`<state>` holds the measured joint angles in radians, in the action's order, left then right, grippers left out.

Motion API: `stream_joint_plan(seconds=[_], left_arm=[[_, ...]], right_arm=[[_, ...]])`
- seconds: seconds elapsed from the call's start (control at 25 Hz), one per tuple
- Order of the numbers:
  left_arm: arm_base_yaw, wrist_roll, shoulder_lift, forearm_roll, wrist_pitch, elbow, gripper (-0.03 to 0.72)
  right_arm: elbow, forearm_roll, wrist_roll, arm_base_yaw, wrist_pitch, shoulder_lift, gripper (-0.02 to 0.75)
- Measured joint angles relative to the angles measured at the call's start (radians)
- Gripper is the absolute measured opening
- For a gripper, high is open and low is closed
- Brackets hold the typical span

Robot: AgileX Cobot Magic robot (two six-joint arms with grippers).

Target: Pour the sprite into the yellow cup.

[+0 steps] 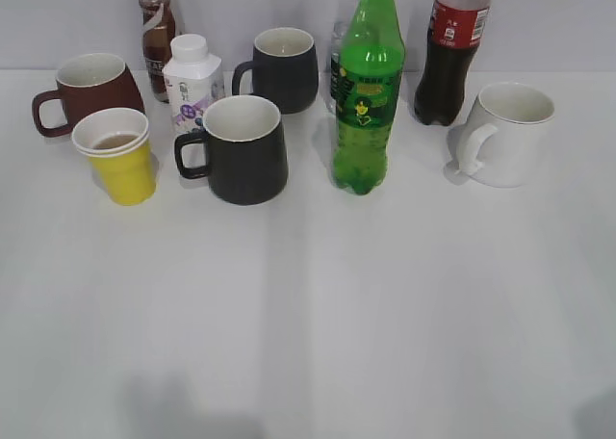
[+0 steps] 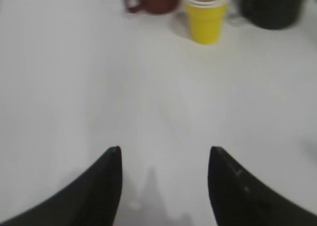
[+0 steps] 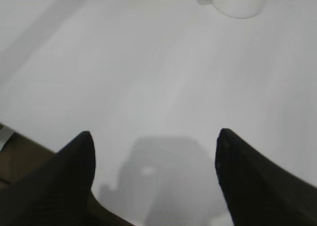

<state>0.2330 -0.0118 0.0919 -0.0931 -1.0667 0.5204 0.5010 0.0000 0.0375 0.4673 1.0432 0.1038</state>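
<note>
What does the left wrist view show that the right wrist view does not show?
Only the left wrist view shows the yellow cup, a dark red mug to its left and a black mug to its right. Only the right wrist view shows the white mug and the table edge at lower left. Both show the bare white table and their own open gripper, left gripper and right gripper.

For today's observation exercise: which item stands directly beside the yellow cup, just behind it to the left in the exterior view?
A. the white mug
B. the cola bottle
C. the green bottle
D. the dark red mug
D: the dark red mug stands just behind the yellow cup.
</note>
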Motion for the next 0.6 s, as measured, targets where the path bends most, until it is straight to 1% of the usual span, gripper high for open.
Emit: stream_joint_plan(seconds=[0.08, 0.16, 0.24, 0.32, 0.4, 0.6], left_arm=[[-0.108, 0.000, -0.024, -0.001, 0.000, 0.000, 0.425], [-0.178, 0.000, -0.058, -0.002, 0.000, 0.000, 0.424], [-0.222, 0.000, -0.092, -0.002, -0.001, 0.000, 0.421], [-0.241, 0.000, -0.099, -0.004, 0.000, 0.000, 0.419], [-0.245, 0.001, -0.099, -0.005, 0.000, -0.001, 0.418], [-0.239, 0.002, -0.099, -0.005, 0.000, -0.002, 0.403]], right_arm=[[0.000, 0.000, 0.000, -0.085, 0.000, 0.000, 0.564], [0.000, 0.000, 0.000, -0.173, -0.001, 0.000, 0.564], [0.000, 0.000, 0.000, -0.254, -0.001, -0.001, 0.564], [-0.001, 0.000, 0.000, -0.306, -0.003, -0.005, 0.564], [-0.001, 0.000, 0.000, -0.336, -0.003, -0.023, 0.564], [-0.001, 0.000, 0.000, -0.353, -0.004, -0.106, 0.564]])
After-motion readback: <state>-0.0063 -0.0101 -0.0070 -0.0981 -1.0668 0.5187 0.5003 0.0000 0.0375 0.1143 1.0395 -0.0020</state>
